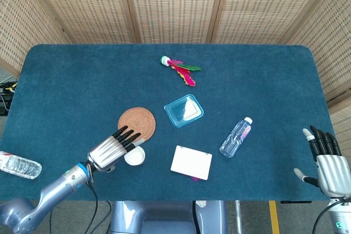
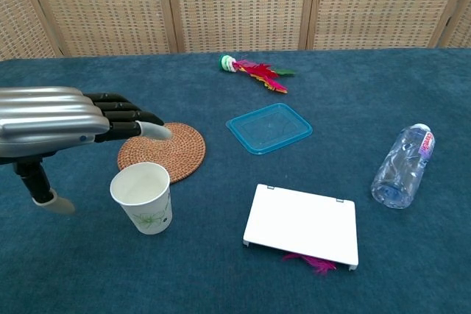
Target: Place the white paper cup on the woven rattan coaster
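Left hand [image 2: 70, 121] is flat and stretched out, palm down, fingers [image 2: 125, 118] straight and side by side, thumb hanging below w/ nothing in it. It holds nothing. In the chest view it hovers just left of and above the white paper cup [image 2: 143, 198], fingertips reaching over the near-left edge of the woven rattan coaster [image 2: 163, 151]; can't tell if they touch it. From the head view my left forearm comes in from the bottom-left corner, angled up-right, and the hand [image 1: 111, 148] partly overlaps the cup [image 1: 136, 157].

Cup stands upright on the blue table [image 2: 353, 93], mouth up, just in front of the coaster, rims almost touching, not on it yet.

Right hand [image 1: 328, 160] is at the far right table edge, well apart from everything, fingers upright and a bit spread, thumb out to the side, empty.

Other stuff: clear blue lid [image 2: 268, 128] right of the coaster, white flat box [image 2: 302, 224] near the front w/ a pink feather [image 2: 307, 262] poking from under it, water bottle [image 2: 402, 165] on its side at right, feathered shuttlecock [image 2: 252, 70] near the back, and a second bottle [image 1: 19, 164] on the table's left side
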